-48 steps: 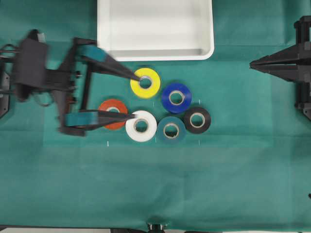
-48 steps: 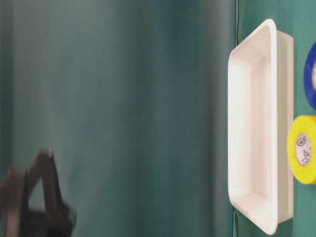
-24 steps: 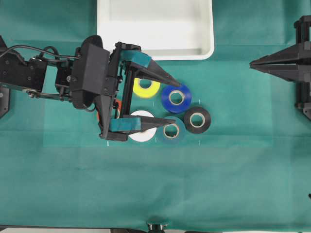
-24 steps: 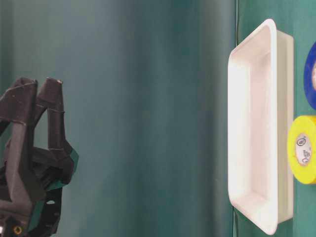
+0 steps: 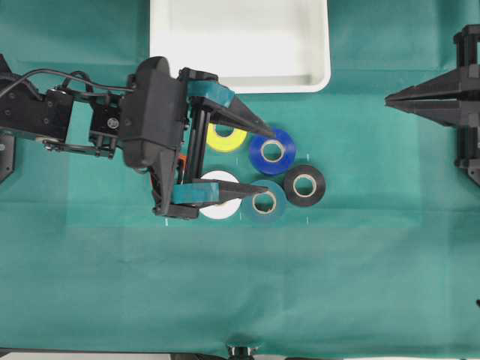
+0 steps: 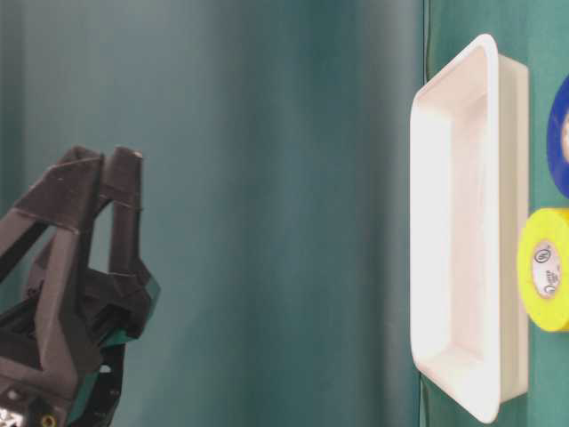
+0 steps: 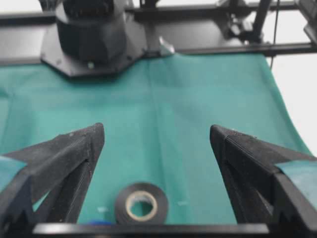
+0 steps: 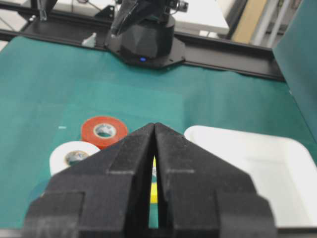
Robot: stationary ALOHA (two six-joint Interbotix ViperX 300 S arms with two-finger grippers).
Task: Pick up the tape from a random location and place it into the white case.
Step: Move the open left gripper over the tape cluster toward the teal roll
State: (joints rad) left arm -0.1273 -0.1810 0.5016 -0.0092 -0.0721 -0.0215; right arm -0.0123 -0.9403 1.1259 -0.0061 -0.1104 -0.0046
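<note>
The tape (image 5: 264,202) lies flat, hole facing up. My left gripper (image 5: 264,162) spreads wide above the rolls; my right gripper (image 5: 391,98) is closed, empty.

Left arm (image 5: 82,124) black, blocky, with loose black cables at its rear; left gripper (image 5: 264,165) has long tapered black fingers (image 5: 236,118) with teal tape pads. Right gripper (image 5: 390,99) all black, wedge-shaped.

We are seeing the white case (image 6: 462,222) standing out at right, a yellow tape roll (image 6: 544,269) just beside it, and a black robot arm (image 6: 76,294) showing lower left.
</note>
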